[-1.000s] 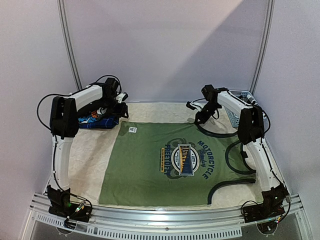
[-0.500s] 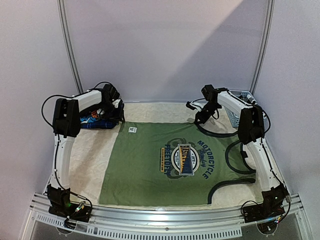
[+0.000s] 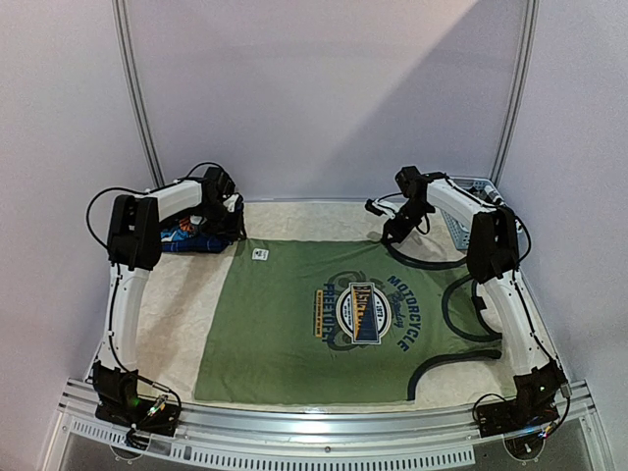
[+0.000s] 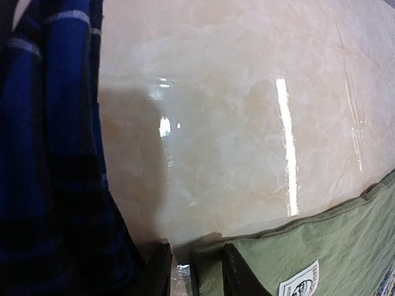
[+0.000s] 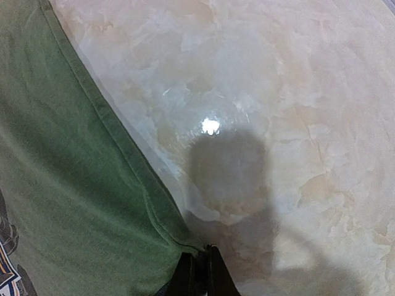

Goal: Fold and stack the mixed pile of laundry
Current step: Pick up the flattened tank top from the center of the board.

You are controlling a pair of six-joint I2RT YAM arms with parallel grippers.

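The worktop (image 3: 294,218) carries a folded stack at the far left, so I judge the job to be well under way. The olive-green T-shirt (image 3: 280,329) lies spread flat across the middle, logo up, hem toward my left arm and neck toward my right, with no fold in it. At the far left corner the blue piece (image 3: 196,241) and the orange-blue-white print (image 3: 180,232) lie stacked together, folded, just beside the shirt's far hem corner; they were done before the shirt. My right tool (image 5: 199,274) is closed on the shirt's far edge, the cloth drawn into its tips. My left tool (image 4: 196,274) straddles the far hem corner by the label with its jaws drawn narrow, but the wrist view crops the tips and I cannot tell whether they have bitten the cloth. Once both corners are held, I expect the first fold toward me to come next.
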